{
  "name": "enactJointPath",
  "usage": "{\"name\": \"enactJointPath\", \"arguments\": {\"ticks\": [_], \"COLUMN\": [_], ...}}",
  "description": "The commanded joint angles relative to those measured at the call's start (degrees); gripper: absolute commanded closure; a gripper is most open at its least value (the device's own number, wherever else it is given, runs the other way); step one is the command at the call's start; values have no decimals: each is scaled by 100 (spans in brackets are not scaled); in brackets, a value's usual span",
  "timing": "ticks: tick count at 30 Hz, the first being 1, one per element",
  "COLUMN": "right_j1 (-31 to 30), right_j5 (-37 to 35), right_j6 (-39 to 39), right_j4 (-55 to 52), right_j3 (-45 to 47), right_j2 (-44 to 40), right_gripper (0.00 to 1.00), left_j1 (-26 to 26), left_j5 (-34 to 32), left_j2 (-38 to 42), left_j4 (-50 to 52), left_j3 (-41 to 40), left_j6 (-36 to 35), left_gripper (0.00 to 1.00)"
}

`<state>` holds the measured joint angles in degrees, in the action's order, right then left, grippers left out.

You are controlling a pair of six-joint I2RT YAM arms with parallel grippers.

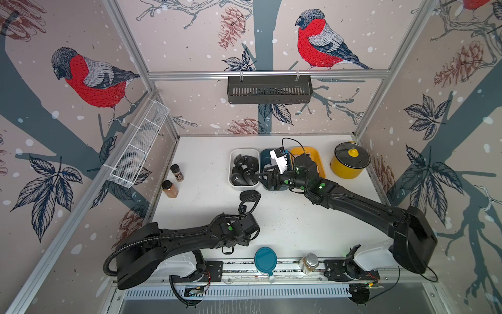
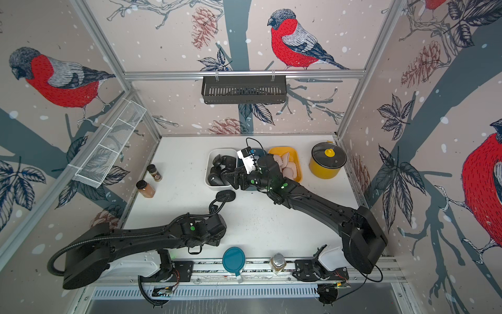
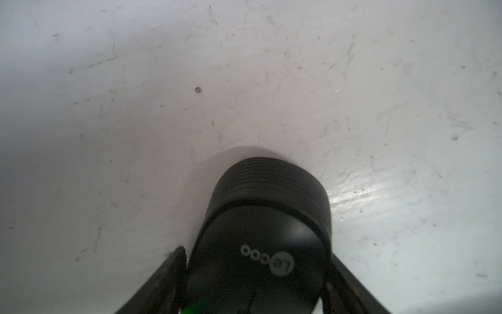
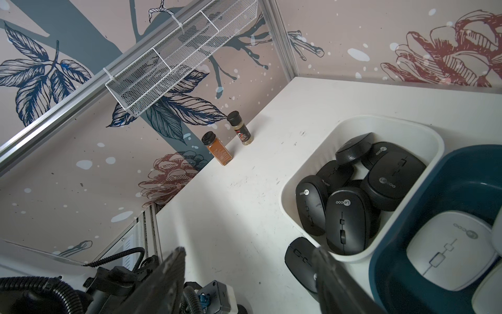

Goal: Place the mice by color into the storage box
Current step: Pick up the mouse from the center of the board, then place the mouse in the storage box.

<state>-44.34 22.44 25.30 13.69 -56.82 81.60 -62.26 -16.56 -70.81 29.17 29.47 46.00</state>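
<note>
My left pincer (image 3: pixel 256 255) is down on the table (image 3: pixel 108 108), well to the near side of the white bin (image 1: pixel 231 168), with its two fingers (image 3: pixel 175 263) set against the long flanks of a black mouse (image 3: pixel 266 204). I take it across its narrow width because the smooth shell offers straighter sides there, while the rounded ends would slip. The mouse lies flat and is not yet lifted, so I judge this to be the closing before the carry. The white bin holds the other black mice (image 4: pixel 345 217), which is why this one belongs there. The white ones (image 4: pixel 448 250) sit in the blue bin (image 4: pixel 461 163) right beside the white bin, and the pink ones (image 2: pixel 288 171) in the yellow bin (image 2: pixel 296 163) beyond that. My right pincer (image 4: pixel 247 250) hangs empty, fingers apart, above the white bin's near end. A loose black mouse (image 4: pixel 298 258) lies on the table just beside that corner, so I judge it is the right pincer's next pick
</note>
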Motion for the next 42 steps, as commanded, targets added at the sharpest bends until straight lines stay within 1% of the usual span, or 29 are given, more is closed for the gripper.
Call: {"name": "enactJointPath", "arguments": {"ticks": [1,3,6,8,12,14,18,27,29,32,36,40,42], "right_j1": [4,12,26,30,65,74,101,231,288,370,493,587,627], "right_j5": [68,68,68,68,45,37,6,-131,-161,-228,-356,-499,-553], "right_j6": [39,41,56,74,141,143,174,182,206,224,296,310,316], "right_j4": [143,145,143,168,182,187,177,77,55,38,52,46,32], "right_j3": [26,30,57,81,140,166,197,230,249,332,504,739,861], "right_j2": [-35,-48,-83,-108,-147,-161,-206,-426,-495,-618,-834,-958,-1171], "right_gripper": [26,26,26,26,26,26,26,26,26,26,27,26,27], "left_j1": [5,9,21,15,21,21,21,109,215,550,1177,1856,2128], "left_j5": [71,86,138,177,268,281,105,-654,-751,-837,-747,-565,-517], "left_j2": [-81,-130,-211,-281,-396,-408,-328,170,302,471,586,434,292], "left_j4": [46,54,55,50,72,102,270,810,917,1012,861,584,393], "left_j3": [10,29,57,75,98,124,258,959,1157,1544,2005,2518,2736], "left_j6": [-113,-117,-143,-177,-220,-205,-122,-44,-164,-462,-1062,-1668,-1921], "left_gripper": [26,25,20,21,30,36,45,46,46,46,46,46,46]}}
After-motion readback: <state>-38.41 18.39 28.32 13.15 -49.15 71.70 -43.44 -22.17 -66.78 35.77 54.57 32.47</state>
